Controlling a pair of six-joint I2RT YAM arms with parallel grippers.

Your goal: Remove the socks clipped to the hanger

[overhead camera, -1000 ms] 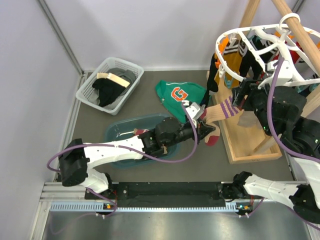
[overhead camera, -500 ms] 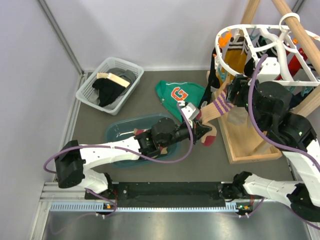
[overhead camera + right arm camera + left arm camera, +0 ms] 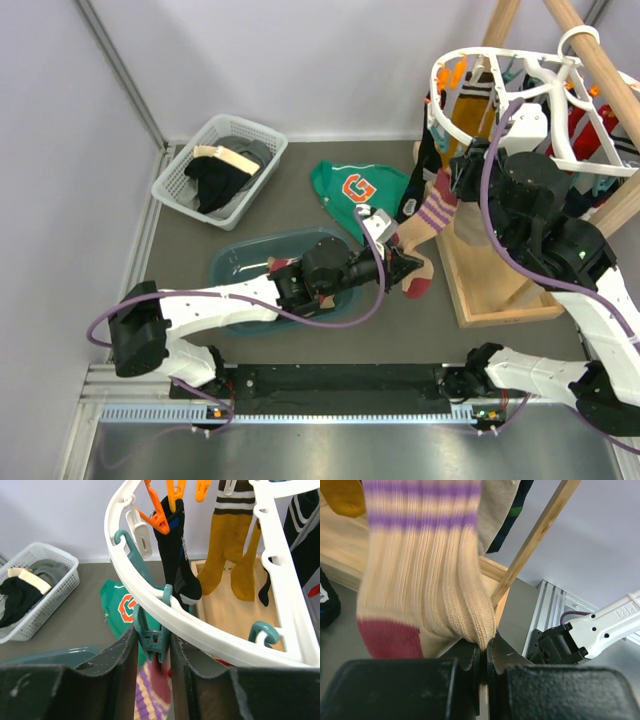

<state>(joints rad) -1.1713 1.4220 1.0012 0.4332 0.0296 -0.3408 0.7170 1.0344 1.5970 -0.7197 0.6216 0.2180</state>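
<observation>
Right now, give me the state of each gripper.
The left gripper is shut, pinching the tan sock with purple stripes.
The right gripper is closed on a teal clip on the hanger.

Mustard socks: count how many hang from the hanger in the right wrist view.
2. One mustard sock hangs at top centre; the second mustard sock hangs just right of it. Others may be hidden off-frame.

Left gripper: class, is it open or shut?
Shut. In the left wrist view the left gripper pinches the tan sock between closed jaws.
</observation>
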